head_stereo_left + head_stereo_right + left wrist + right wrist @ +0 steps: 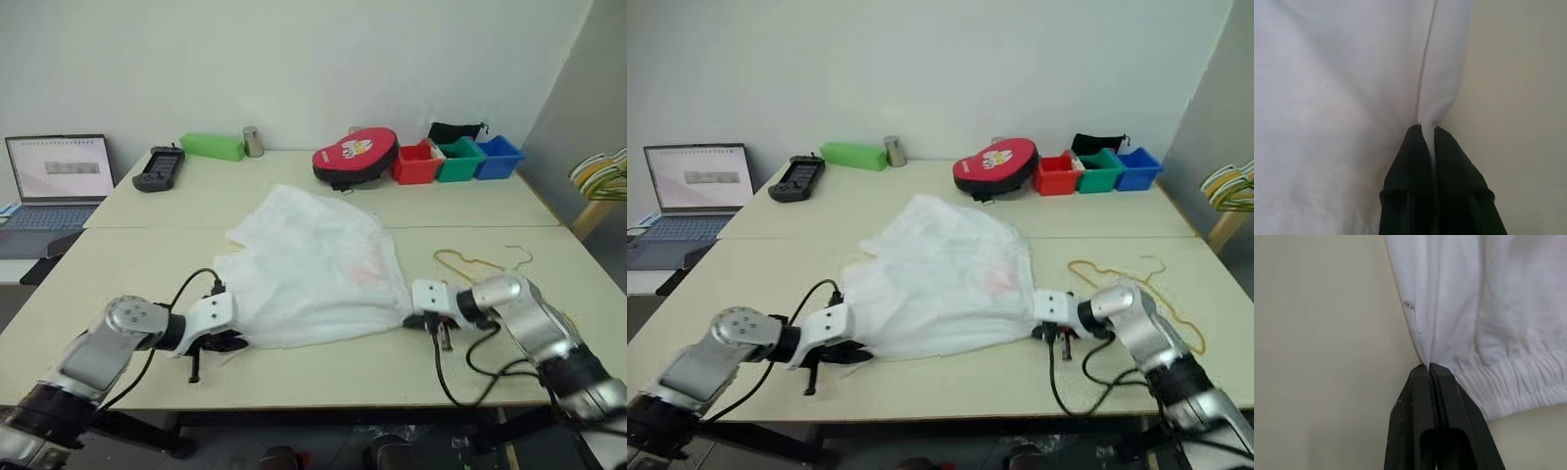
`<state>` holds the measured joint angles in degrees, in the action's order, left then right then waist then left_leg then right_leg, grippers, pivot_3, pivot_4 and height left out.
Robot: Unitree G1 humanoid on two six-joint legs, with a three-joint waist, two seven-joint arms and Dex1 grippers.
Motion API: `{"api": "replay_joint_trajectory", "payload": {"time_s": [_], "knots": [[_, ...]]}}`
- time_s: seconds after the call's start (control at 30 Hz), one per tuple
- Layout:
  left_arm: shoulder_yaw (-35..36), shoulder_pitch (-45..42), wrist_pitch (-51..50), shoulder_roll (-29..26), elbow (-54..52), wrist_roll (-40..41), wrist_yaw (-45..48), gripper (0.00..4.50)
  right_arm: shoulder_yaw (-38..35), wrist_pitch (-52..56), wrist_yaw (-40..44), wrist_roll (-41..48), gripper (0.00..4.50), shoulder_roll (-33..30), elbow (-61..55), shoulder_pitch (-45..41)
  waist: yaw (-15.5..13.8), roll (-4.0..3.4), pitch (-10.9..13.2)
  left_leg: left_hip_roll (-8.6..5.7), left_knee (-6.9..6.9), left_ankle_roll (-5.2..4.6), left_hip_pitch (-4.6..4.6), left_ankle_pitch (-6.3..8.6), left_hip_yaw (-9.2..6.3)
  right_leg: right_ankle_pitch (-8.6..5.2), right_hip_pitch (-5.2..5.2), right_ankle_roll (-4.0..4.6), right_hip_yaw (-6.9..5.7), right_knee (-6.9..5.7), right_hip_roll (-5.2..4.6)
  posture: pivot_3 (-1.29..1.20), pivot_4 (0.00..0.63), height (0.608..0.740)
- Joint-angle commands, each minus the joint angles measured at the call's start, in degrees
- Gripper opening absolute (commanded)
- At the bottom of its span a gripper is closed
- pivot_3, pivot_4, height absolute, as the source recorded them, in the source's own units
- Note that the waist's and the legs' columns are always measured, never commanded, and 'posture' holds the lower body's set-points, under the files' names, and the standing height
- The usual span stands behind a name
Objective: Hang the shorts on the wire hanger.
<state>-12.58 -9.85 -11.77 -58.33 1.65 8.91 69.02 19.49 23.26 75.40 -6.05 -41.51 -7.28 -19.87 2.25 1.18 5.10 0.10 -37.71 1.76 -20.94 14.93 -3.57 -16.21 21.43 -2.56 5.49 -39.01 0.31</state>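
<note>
The white shorts lie spread on the table, a faint pink-red mark near their right side. My left gripper is shut on the near left corner of the shorts; the cloth runs between its black fingers. My right gripper is shut on the near right corner, beside the gathered elastic waistband. The wire hanger, thin and pale tan, lies flat on the table just beyond my right forearm, apart from the shorts.
Along the back stand a red round pouch, red, green and blue bins, a green box, a metal cup and a black controller. A laptop sits far left. Thicker hangers rest at right.
</note>
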Motion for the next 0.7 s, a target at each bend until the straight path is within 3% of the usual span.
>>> {"api": "replay_joint_trajectory", "payload": {"time_s": [0.03, 0.23, 0.27, 0.57, 0.7], "knots": [[2.3, 2.2, 1.9, -2.7, -0.1, -0.4, 2.5, 0.02, 1.1, 11.2, 0.1, 2.3, 0.0, -1.8, -13.1, 3.5, -0.3, 0.04, 0.0, 0.03, 0.0, 0.0, 0.02, 0.0, 0.07, -0.05, 0.0, 0.08, 0.0, 0.01, 0.0, 0.05, 0.013, 0.74], [2.5, 3.1, 3.7, -3.3, 0.6, -1.3, 4.7, 0.02, 3.9, 18.2, -1.1, 4.2, 0.0, -2.7, -17.7, 3.5, -0.4, 0.09, -0.1, 0.2, -0.1, 0.02, 0.12, 0.0, 0.64, -0.14, 0.07, 0.32, 0.04, 0.01, -0.01, 0.04, 0.006, 0.74], [2.6, 3.0, 3.8, -3.1, 0.9, -1.2, 4.8, 0.01, 4.0, 18.4, -1.3, 4.6, 0.18, -3.1, -18.0, 3.6, -0.4, 0.11, -0.1, 0.2, -0.12, 0.02, 0.12, 0.0, 0.69, -0.14, 0.16, 0.32, 0.05, 0.02, -0.02, 0.04, 0.006, 0.74], [4.9, 3.9, 1.6, -3.8, -1.7, 1.3, 6.6, 1.77, 0.6, 22.4, -2.6, 11.0, 2.08, -4.7, -20.7, 0.3, -0.4, 0.17, -0.1, 0.34, -0.09, 0.05, 0.04, 0.03, 0.78, -0.11, 0.31, 0.29, 0.01, 0.02, 0.1, 0.03, 0.014, 0.74], [9.4, 3.3, -4.6, -5.1, -9.6, 7.3, 8.4, 2.72, -4.8, 27.3, -1.3, 16.9, 3.16, -7.7, -24.3, -3.7, -0.4, 0.19, 0.0, 0.37, -0.09, 0.07, -0.07, 0.03, 0.81, -0.11, 0.35, 0.3, 0.04, 0.01, 0.1, 0.02, 0.017, 0.74]]}}
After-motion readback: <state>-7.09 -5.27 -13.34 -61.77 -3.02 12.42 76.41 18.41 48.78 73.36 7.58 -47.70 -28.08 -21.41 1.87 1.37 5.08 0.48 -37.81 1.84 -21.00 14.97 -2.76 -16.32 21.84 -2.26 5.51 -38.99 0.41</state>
